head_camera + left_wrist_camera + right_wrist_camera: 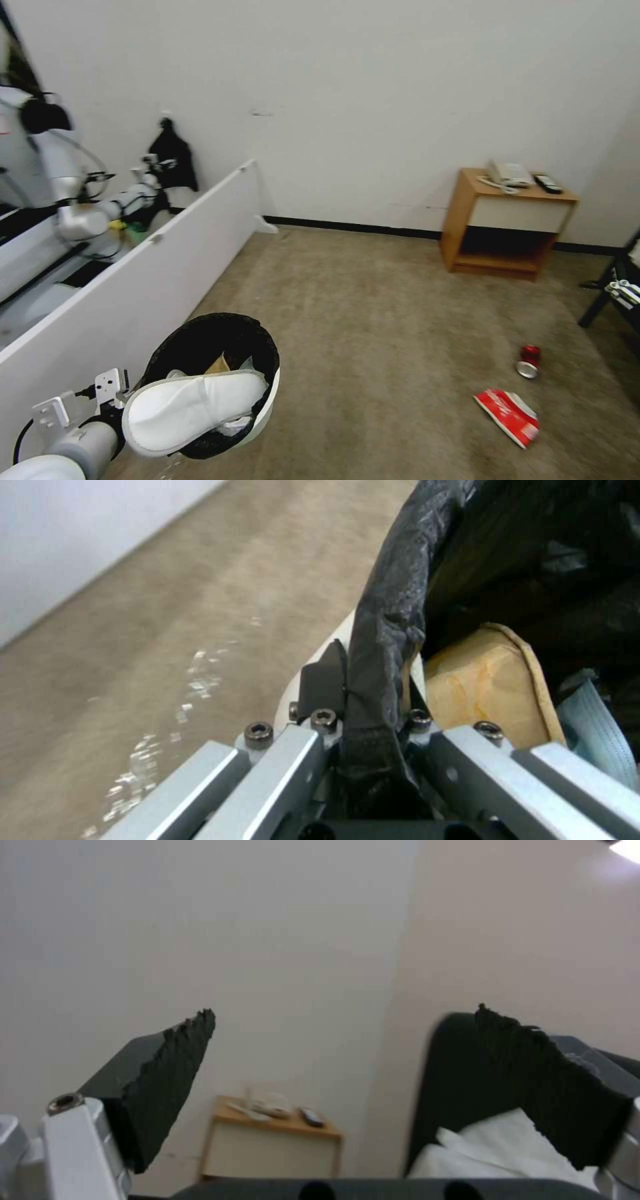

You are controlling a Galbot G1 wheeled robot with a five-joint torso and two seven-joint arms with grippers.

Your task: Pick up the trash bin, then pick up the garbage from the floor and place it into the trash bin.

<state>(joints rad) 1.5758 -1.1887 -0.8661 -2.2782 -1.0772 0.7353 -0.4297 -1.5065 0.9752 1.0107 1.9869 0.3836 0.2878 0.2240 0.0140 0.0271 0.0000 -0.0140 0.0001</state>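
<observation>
The trash bin (265, 408), white with a black bag (390, 600) over its rim, hangs tilted at the lower left. My left gripper (122, 393) is shut on its rim; in the left wrist view my left gripper (370, 690) pinches the bag-covered edge. A white slipper (193, 403) lies across the bin's mouth, with brown cardboard (483, 680) and tissue under it. On the carpet to the right lie a red can (529, 361) and a red snack packet (508, 415). My right gripper (343, 1012) is open and holds nothing, raised and facing the wall.
A long white board (153, 267) slants along the left, with another robot's arm behind it. A wooden nightstand (507, 220) with a phone and remote stands against the far wall. A black bed (460, 1075) stands at the right edge. The carpet between them is open.
</observation>
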